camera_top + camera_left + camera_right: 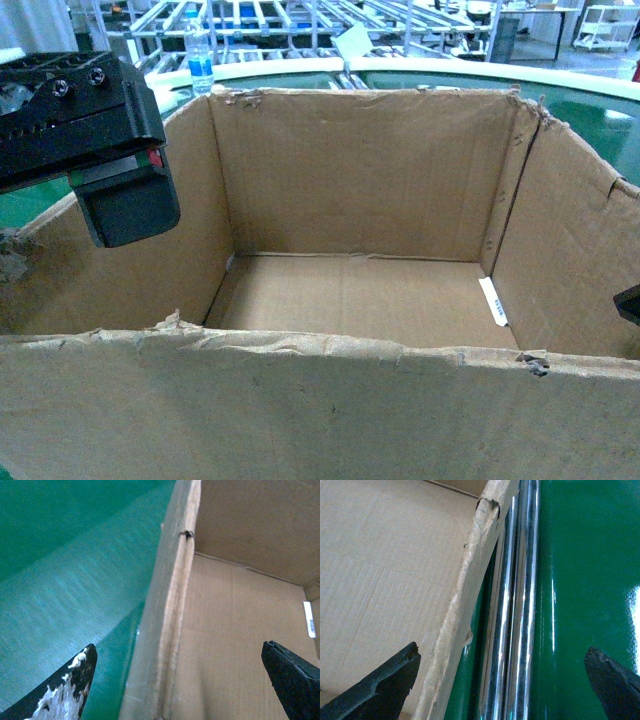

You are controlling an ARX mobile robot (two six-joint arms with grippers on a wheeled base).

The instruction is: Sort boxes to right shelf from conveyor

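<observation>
**Open box fills our view on the green belt**

The conveyor (590, 100), a broad dark green belt with a pale curved rim, stretches beyond and to both sides of what we see. On it sits the box (350, 180), a large brown corrugated carton that takes up nearly the whole head view; its top edges are ragged and torn, it has no flaps, and its inside is bare except for a small white label (493, 301) near the right inner corner.

Beyond the belt we see a silver metal rack (290, 20) of rails and roller tracks, with a clear water bottle (200, 62) standing near the rim.

Our left claw (177, 680) is spread wide and straddles the box's left wall: one finger is over the green belt, the other over the box's interior, and neither touches the cardboard. Our right claw (502, 682) is likewise wide, straddling the right wall, one finger inside the box and the other over the green surface. Just beside that wall runs a shiny chrome rail (517, 605).
</observation>
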